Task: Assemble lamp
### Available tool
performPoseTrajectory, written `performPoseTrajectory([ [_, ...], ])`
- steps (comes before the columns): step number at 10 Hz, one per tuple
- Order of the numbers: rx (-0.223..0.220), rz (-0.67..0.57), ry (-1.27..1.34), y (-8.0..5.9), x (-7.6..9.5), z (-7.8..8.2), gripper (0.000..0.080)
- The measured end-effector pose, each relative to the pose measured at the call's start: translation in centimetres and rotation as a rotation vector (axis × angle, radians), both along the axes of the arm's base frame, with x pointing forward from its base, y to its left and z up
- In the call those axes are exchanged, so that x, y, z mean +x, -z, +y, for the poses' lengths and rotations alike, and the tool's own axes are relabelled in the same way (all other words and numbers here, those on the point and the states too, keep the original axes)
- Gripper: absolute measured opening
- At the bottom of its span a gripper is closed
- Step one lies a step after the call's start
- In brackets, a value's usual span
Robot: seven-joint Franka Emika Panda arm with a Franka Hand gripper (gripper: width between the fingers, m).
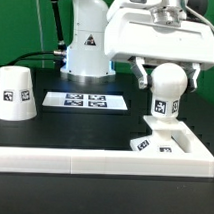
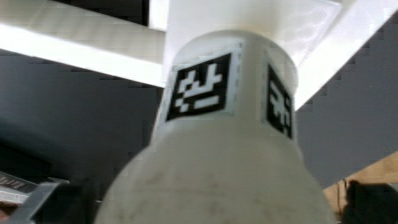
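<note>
The white ball bulb point(image 1: 167, 92) stands upright with its tagged stem on the flat square base point(image 1: 166, 147), at the exterior view's right. My gripper point(image 1: 166, 79) is over it, a finger on each side of the ball, not shut on it. In the wrist view the bulb point(image 2: 222, 140) fills the picture, its tags facing the camera, and my gripper point(image 2: 205, 205) is open around its wide end. The base point(image 2: 334, 45) shows behind the stem. The cone shade point(image 1: 15, 94) stands apart on the table at the exterior view's left.
The long white L-shaped wall point(image 1: 83, 162) runs along the front and round the base; it crosses the wrist view point(image 2: 71, 50) too. The marker board point(image 1: 87, 98) lies mid-table. The robot's white pedestal point(image 1: 85, 49) stands behind it.
</note>
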State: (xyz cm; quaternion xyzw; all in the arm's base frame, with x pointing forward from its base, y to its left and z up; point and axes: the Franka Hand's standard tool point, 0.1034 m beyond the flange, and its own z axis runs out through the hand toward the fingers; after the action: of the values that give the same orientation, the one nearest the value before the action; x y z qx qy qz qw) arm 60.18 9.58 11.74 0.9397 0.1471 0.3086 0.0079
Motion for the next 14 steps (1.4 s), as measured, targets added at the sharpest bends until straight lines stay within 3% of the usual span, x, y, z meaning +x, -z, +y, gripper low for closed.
performPoseTrajectory([
  [2, -0.001, 0.006, 0.005, -0.1, -0.4, -0.3, 0.0698],
  [7, 0.004, 0.014, 0.003, -3.1, -0.3, -0.5, 0.0699],
  [9, 0.005, 0.034, 0.001, -2.8, -0.4, -0.3, 0.0699],
  [14, 0.015, 0.385, -0.023, -1.6, -0.3, 0.5, 0.0699],
])
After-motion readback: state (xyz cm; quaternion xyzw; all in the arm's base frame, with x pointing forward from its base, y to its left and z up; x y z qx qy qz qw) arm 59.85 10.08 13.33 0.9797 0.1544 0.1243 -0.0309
